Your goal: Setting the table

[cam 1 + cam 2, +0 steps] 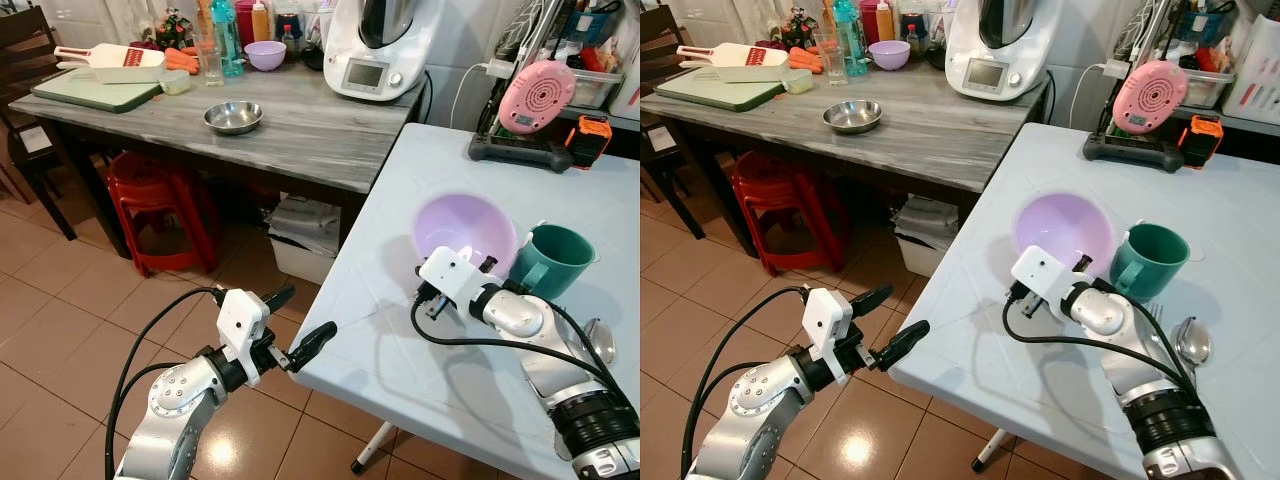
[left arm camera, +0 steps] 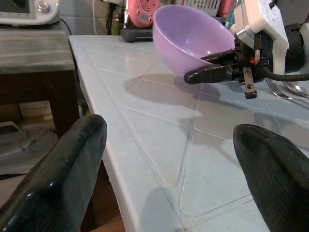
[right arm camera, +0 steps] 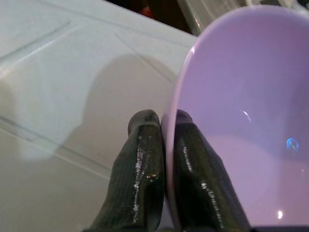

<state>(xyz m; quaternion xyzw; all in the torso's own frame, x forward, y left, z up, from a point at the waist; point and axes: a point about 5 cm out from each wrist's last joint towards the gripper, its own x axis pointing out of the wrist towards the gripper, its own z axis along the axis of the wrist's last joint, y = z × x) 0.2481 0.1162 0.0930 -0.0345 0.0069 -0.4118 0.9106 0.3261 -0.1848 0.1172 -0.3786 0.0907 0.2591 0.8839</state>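
Note:
A purple bowl [image 1: 465, 225] is tilted above the light blue table [image 1: 420, 160], throwing a shadow on it. My right gripper [image 3: 161, 118] is shut on the bowl's near rim, one finger inside and one outside. A green mug [image 1: 553, 260] stands just right of the bowl. A spoon [image 1: 1192, 340] lies on the table beside my right arm. My left gripper [image 1: 300, 315] hangs open off the table's near left edge, nothing between its fingers [image 2: 77, 159], pointing toward the bowl [image 2: 193, 36].
A grey wooden table [image 1: 300, 135] at the left carries a steel bowl [image 1: 233, 117], a white kitchen machine [image 1: 372, 50], a cutting board and bottles. Red stools [image 1: 160, 205] stand under it. A pink device [image 1: 535, 97] sits at the blue table's far edge.

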